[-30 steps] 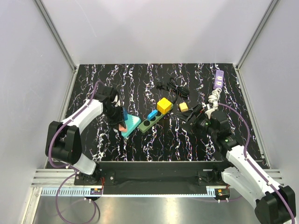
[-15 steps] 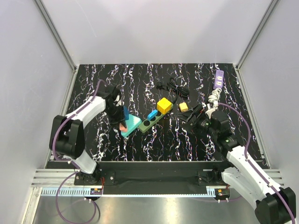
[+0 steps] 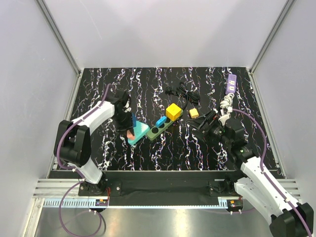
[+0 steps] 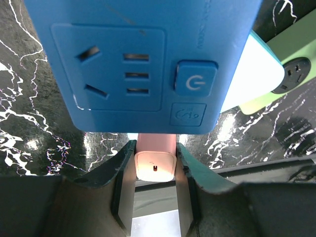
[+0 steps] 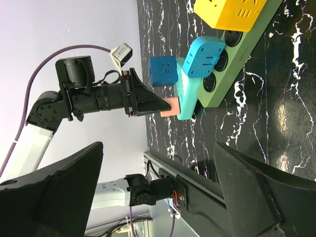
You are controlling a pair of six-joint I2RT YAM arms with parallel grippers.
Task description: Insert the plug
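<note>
left gripper (image 4: 154, 145): part-closed, clamped on small salmon-pink plastic plug (image 4: 154, 167), one pad on each side
plug position: at near end of teal wedge-shaped socket block (image 3: 140, 130), just below dark-blue cube adapter (image 4: 143, 59); already touching the teal block or not, cannot tell
plug axis: in line with the fingers, pointing at the teal block
next move (judgement): open the left jaws and let go of the plug
right gripper (image 3: 203, 120): jaws wide, holding nothing, well apart beyond green power strip (image 3: 154, 132)
nearer arm: left
</note>
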